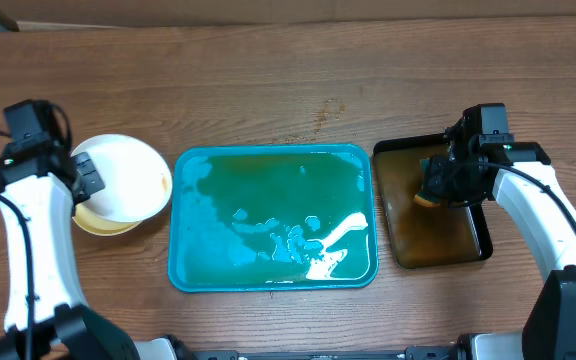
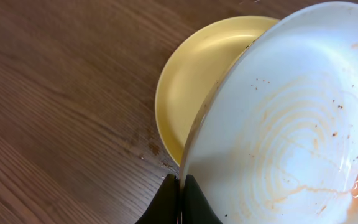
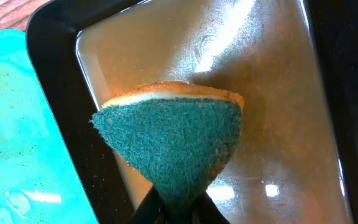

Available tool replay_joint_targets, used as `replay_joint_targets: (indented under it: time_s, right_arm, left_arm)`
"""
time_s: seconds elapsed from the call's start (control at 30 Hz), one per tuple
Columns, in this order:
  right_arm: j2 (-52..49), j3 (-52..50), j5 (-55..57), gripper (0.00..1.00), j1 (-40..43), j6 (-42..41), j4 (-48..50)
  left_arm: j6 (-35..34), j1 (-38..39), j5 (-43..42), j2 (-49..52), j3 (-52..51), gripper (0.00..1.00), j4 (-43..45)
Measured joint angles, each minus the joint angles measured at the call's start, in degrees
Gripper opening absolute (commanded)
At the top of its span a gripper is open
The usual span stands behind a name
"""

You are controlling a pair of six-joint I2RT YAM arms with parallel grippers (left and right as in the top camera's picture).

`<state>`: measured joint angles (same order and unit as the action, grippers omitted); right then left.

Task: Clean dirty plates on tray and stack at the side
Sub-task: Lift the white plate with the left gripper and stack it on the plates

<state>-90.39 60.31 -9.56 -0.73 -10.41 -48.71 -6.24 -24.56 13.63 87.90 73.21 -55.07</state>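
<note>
My left gripper (image 2: 180, 193) is shut on the rim of a white plate (image 2: 291, 124) with faint brown smears, held tilted over a pale yellow-green plate (image 2: 191, 81) that lies on the table. In the overhead view the white plate (image 1: 123, 175) covers most of the lower plate (image 1: 93, 220), left of the teal tray (image 1: 273, 215), which holds only water and suds. A third plate is not visible. My right gripper (image 3: 176, 208) is shut on a green-and-yellow sponge (image 3: 173, 130) above the black tray (image 3: 278, 124).
The black tray (image 1: 433, 205) of brownish water sits right of the teal tray. Brown crumbs and specks lie on the wood table (image 1: 323, 110) behind the teal tray. The teal tray's edge shows in the right wrist view (image 3: 17, 124).
</note>
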Motion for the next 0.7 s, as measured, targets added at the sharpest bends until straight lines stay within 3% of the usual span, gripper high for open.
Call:
replay_joint_targets:
  time_s: [0.1,0.27,0.47,0.53,0.63,0.7]
  right_arm:
    - [0.00,0.00,0.00,0.08,0.00,0.24,0.02]
    - [0.00,-0.02,0.04,0.07,0.00,2.25,0.02]
    - [-0.24,0.00,0.52,0.06,0.00,4.81,0.31]
    - [-0.76,0.00,0.59,0.06,0.00,6.25,0.24]
    - [-2.49,0.00,0.63,0.09,0.00,8.11,0.24]
    - [-4.17,0.00,0.76,0.18,0.00,9.01,0.26]
  left_arm:
    - [-0.11,-3.02,-1.75,2.99,0.00,0.06,0.48]
    - [-0.72,-5.92,-5.22,6.95,0.00,0.24,0.66]
    - [-0.94,-6.23,-8.20,7.87,0.00,0.64,0.70]
    - [-1.25,-6.23,-9.16,7.87,0.00,0.69,0.68]
    - [-1.27,-6.25,-11.63,7.87,0.00,0.84,0.55]
    - [-1.25,-6.23,-13.86,7.87,0.00,0.91,0.26]
